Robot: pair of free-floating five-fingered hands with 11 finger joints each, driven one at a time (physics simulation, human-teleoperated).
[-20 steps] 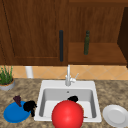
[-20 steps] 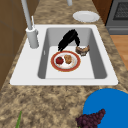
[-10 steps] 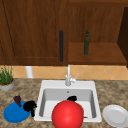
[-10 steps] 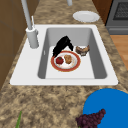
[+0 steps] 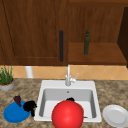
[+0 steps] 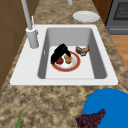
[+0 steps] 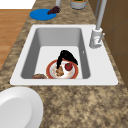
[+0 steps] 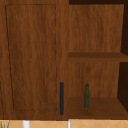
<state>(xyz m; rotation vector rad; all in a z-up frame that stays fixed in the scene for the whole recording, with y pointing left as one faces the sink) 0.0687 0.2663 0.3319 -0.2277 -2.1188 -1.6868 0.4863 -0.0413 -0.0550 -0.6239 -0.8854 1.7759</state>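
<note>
right hand (image 6: 59,53): down in the sink basin, fingers stretched over the red-rimmed plate (image 6: 75,65), tips right at the food. can't really tell if it's pinching anything or just touching
plate food: small red tomato-looking thing (image 6: 60,60) and a tan chunk (image 6: 68,59), side by side, both right under the fingers
left hand (image 5: 30,106): hovering at the right edge of the blue plate (image 5: 13,115) on the counter, left of the sink. looks kinda curled, can't tell for sure
grapes (image 6: 91,118): dark bunch sitting on the blue plate
sink (image 6: 27,72): white, faucet (image 6: 31,32) at the back
brown roll thing (image 6: 82,50): in the basin, just beside the red-rimmed plate
white plate (image 5: 115,115): on the counter right of the sink
shelf: green bottle (image 8: 86,96) standing upright
</note>
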